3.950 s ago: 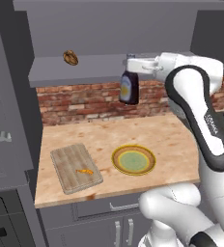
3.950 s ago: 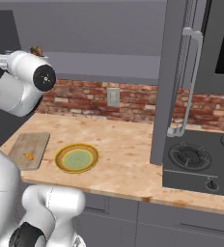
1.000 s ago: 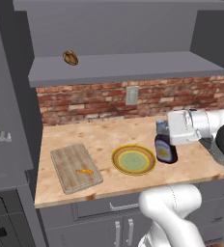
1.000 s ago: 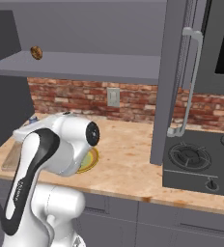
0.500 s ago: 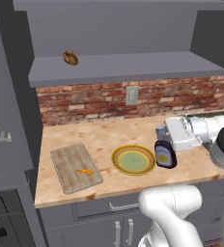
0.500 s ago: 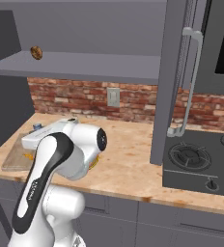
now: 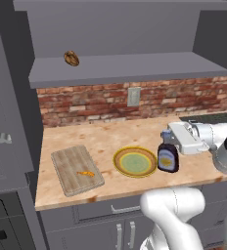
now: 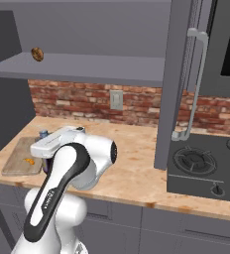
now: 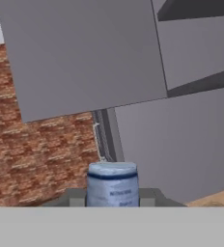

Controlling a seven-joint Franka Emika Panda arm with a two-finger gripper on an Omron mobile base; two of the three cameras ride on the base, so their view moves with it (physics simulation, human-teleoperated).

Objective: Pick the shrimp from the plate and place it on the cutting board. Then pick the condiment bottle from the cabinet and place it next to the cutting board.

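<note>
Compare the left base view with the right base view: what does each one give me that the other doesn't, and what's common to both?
Left base view: the plate and the whole bottle, held in the air above the counter and appearing right of the plate, with the gripper at its neck. Right base view: the stove and the tall door handle. Both: the cutting board with the shrimp on it, the brick wall, and the brown lump on the shelf.
</note>
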